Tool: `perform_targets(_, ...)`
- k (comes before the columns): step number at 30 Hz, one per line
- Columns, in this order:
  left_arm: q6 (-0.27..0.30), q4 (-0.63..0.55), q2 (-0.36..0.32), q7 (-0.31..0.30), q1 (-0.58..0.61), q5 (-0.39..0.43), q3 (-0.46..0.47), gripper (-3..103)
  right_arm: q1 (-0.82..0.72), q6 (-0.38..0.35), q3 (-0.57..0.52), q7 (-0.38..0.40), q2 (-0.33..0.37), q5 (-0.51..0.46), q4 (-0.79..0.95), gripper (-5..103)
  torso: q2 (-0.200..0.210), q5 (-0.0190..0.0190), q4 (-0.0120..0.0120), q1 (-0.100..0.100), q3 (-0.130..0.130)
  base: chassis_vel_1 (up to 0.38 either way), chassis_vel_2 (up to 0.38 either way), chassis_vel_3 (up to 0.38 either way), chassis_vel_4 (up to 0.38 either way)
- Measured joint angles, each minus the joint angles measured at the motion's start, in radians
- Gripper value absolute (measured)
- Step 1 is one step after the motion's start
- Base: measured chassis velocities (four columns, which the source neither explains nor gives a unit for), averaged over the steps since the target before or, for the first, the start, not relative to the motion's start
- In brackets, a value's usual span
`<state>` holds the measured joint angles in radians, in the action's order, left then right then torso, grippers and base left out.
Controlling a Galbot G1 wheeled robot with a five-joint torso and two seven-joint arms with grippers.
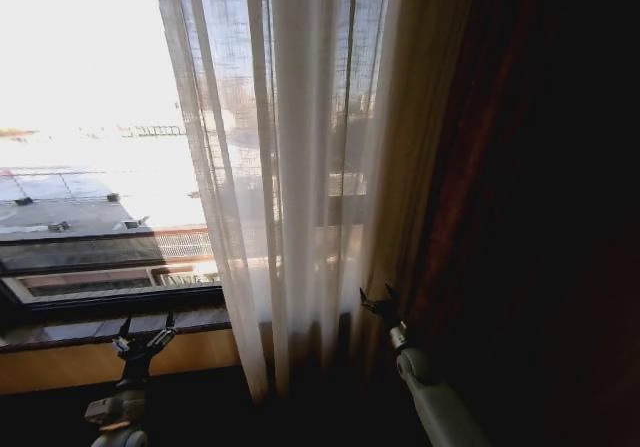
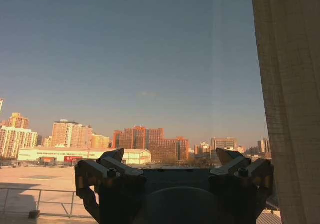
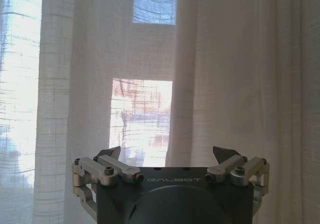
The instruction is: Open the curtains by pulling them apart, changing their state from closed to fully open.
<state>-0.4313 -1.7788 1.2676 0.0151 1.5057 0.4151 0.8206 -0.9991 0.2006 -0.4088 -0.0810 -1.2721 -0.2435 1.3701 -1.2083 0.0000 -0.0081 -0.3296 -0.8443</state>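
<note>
1. The curtains [image 1: 290, 167] are seen in the head view as sheer pleated panels gathered from 12 o'clock down through the centre, with bare window [image 1: 90, 117] left uncovered toward 9 o'clock. A curtain edge [image 2: 292, 103] is also seen in the left wrist view, and the fabric [image 3: 225, 83] is spread across the right wrist view.

2. The fabric is judged light, soft and limp; it should bunch and slide rather than resist, and a thin weave like this could snag on a fingertip. A hold is best taken on a gathered pleat at the free edge, around 6 o'clock of the bundle, where several folds can be pinched at once.

3. The right gripper [image 1: 378, 302] is held at about 5 o'clock, just beside the cream folds next to the dark drape [image 1: 520, 217]; its fingers are spread apart and nothing is grasped. Whether a tip touches the cloth cannot be told.

4. The left gripper [image 1: 145, 335] is held at about 7 o'clock before the sill [image 1: 60, 332], well apart from the fabric, its fingers likewise released and empty.

5. The curtain rail and hem are cut off. The drape side is too dark to be read, so the far panel's extent is perhaps hidden there.
</note>
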Motion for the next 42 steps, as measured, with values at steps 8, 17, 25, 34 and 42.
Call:
perform_targets(8,0.000,0.000,0.000,0.000,0.000,0.000,0.000,100,-0.004,0.003,-0.005,-0.012,0.009,-0.004,0.008,100,0.000,-0.0003,0.0002,0.000,0.000,0.222,0.249,-0.225,-0.224)
perform_targets(17,0.000,0.000,0.000,0.000,0.000,0.000,0.000,100,-0.009,0.004,-0.008,-0.024,0.013,-0.004,0.010,100,0.000,0.0001,0.0000,0.000,0.000,0.308,0.330,-0.326,-0.327)
perform_targets(25,0.000,0.000,0.000,0.000,0.000,0.000,0.000,100,-0.011,0.019,-0.001,-0.041,0.010,-0.015,0.008,100,0.000,-0.0002,0.0002,0.000,0.000,0.368,0.351,-0.362,-0.340)
perform_targets(34,0.000,0.000,0.000,0.000,0.000,0.000,0.000,100,-0.008,0.038,0.000,-0.051,0.008,-0.019,-0.002,100,0.000,-0.0003,0.0003,0.000,0.000,0.312,0.288,-0.316,-0.293)
perform_targets(42,0.000,0.000,0.000,-0.001,0.000,0.000,0.000,100,-0.012,0.045,-0.005,-0.081,0.010,-0.015,-0.003,100,0.000,0.0005,0.0001,0.000,0.000,0.064,0.044,-0.051,-0.042)
